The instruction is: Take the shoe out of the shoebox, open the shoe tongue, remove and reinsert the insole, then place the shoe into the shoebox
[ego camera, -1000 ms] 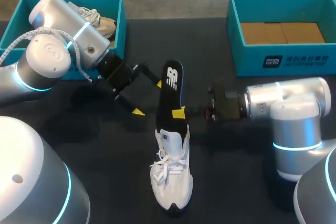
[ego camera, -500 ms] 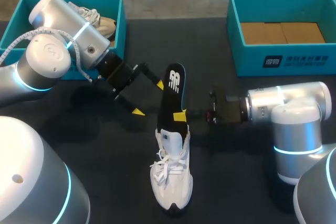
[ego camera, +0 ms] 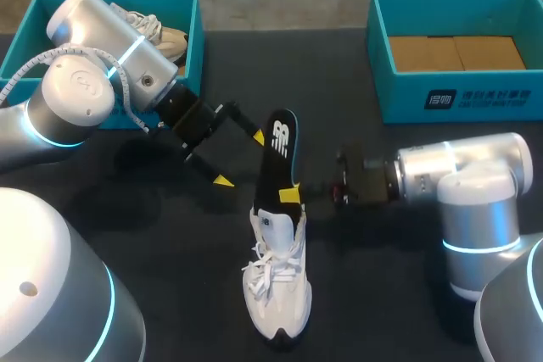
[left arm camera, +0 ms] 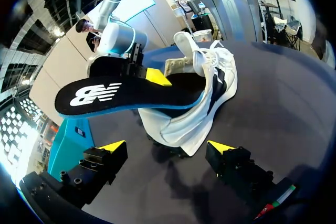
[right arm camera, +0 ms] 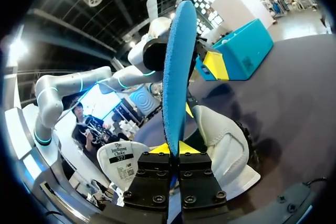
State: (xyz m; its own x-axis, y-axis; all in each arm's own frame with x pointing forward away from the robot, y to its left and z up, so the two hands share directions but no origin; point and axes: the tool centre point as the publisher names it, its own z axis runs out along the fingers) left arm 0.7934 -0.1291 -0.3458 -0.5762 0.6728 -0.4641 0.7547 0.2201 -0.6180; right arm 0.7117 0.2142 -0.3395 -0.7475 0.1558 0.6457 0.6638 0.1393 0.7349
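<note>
Lower sinks the insole (ego camera: pixel 278 154) toward the shoe (ego camera: pixel 278 281), right gripper (ego camera: pixel 291 195) pinching it just above the shoe, a sensible hold for something likely light and floppy, left gripper (ego camera: pixel 240 158) gaping beside the shoe.

The insole (ego camera: pixel 276 154) has sunk. Its upper end sits lower than a second ago, and less of its black face shows above the opening of the shoe (ego camera: pixel 278 281). The right gripper (ego camera: pixel 290 195), pinching the insole's edge, has come down with it, its yellow tip now nearer the shoe's collar.
</note>
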